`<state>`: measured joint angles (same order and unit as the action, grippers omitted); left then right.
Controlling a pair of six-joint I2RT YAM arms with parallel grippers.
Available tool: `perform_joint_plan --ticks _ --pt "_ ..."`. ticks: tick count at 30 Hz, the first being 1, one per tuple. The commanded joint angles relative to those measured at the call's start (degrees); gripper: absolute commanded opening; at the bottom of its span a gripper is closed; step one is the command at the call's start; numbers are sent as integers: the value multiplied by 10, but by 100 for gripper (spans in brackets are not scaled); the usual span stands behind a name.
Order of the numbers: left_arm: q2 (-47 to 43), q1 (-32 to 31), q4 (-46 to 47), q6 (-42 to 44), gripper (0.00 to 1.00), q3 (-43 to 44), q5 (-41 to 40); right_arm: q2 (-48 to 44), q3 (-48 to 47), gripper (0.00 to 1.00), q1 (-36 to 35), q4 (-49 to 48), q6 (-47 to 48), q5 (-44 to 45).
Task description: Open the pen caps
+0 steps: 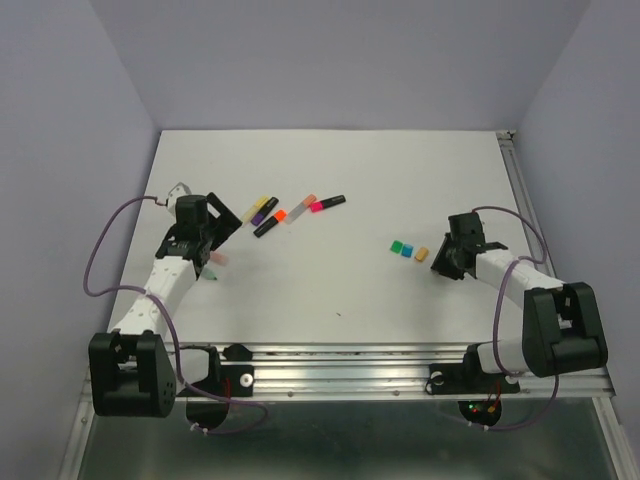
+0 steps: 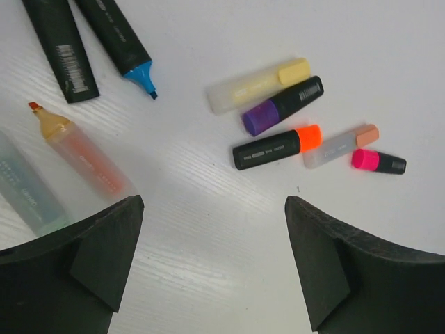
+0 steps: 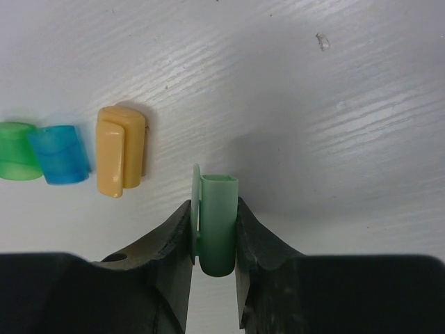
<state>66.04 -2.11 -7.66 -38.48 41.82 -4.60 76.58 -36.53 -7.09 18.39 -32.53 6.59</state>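
My right gripper (image 3: 214, 212) is shut on a pale green pen cap (image 3: 220, 195), held just above the table; it also shows in the top view (image 1: 446, 262). Three loose caps lie to its left: yellow-orange (image 3: 120, 149), blue (image 3: 61, 154) and green (image 3: 15, 151). My left gripper (image 2: 212, 209) is open and empty, hovering over the table near several capped pens with yellow (image 2: 293, 72), purple (image 2: 261, 117), orange (image 2: 309, 137), peach (image 2: 367, 134) and pink (image 2: 365, 159) caps.
Uncapped pens lie by my left gripper: a black one with a blue tip (image 2: 115, 35), another black body (image 2: 62, 49), an orange-tipped translucent one (image 2: 80, 156) and a pale mint one (image 2: 24, 188). A metal rail (image 1: 340, 360) runs along the table's near edge.
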Motion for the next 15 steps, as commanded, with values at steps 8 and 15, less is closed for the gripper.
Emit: perform_joint_plan --ticks 8,15 --pt "23 -46 56 59 95 -23 59 29 -19 25 4 -6 18 -36" --pt "26 -55 70 68 96 -36 63 20 -27 35 5 10 17 -43"
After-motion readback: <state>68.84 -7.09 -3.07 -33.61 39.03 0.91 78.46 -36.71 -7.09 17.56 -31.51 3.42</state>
